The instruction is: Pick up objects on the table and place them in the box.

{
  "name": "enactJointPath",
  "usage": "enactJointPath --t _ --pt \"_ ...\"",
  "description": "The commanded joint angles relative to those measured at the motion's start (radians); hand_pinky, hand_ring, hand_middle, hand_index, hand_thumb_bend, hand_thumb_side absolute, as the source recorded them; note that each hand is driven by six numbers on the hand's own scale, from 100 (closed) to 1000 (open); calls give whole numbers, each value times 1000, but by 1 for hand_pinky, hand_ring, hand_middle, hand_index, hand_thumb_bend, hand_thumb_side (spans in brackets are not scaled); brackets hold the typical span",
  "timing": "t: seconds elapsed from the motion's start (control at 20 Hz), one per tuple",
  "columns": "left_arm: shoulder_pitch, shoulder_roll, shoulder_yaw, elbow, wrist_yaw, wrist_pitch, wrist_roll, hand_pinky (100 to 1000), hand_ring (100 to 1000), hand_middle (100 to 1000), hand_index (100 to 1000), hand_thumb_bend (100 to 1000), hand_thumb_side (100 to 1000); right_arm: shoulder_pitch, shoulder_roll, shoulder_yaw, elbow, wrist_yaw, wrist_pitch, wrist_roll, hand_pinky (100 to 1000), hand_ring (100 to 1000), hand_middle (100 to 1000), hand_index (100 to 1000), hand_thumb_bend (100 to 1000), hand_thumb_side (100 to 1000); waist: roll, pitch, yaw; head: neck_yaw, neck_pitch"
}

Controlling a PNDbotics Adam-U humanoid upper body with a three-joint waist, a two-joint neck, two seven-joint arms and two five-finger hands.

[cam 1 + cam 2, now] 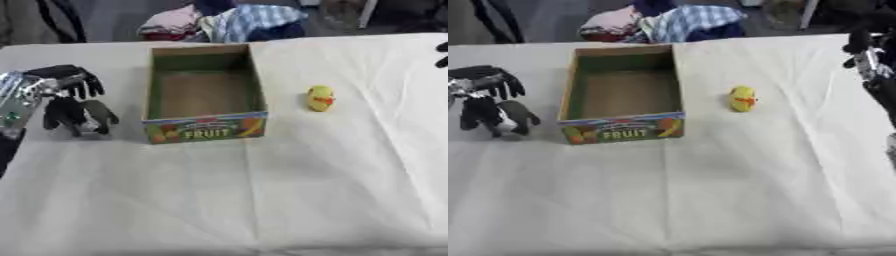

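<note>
An open cardboard box (206, 131) with a FRUIT label on its front wall stands at the table's middle back, and nothing shows inside it. A small yellow toy with an orange patch (320, 98) lies to the right of the box. Left of the box stands a grey, black and white soft toy animal (86, 118). My left hand (72, 81) hovers right above that toy with its fingers hanging down, spread and relaxed, not closed round it. My right hand (863, 48) shows only partly at the upper right edge, far from the toys.
A white cloth (262, 200) covers the table, with wide bare room in front of the box. A pile of clothes (229, 22) lies beyond the far edge behind the box.
</note>
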Motion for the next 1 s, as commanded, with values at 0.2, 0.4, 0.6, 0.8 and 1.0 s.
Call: enactJointPath --t 0.2,0.4,0.6,0.8,1.0 --pt "-24 32 21 -27 -8 -9 -70 636 498 477 655 753 345 -11 -17 -12 -1 -7 -5 3 491 604 642 808 325 572 3 -13 3 3 5" --pt "-21 37 27 -43 -13 7 -60 568 383 347 544 764 348 -9 -16 -13 2 -6 -6 4 491 604 642 808 323 572 4 -15 7 4 5" --pt "-17 44 28 -63 -25 22 -15 495 276 220 427 728 322 -7 -15 -14 4 -6 -6 3 492 604 642 808 321 573 4 -18 9 5 5" --pt "-13 46 25 -65 -40 25 1 461 265 198 403 689 297 -7 -13 -14 7 -5 -7 4 492 604 642 808 319 573 4 -21 11 6 5" --pt "-10 48 24 -60 -44 23 -5 473 251 172 379 616 240 -6 -13 -14 9 -5 -7 4 492 605 642 808 319 573 5 -23 13 7 5"
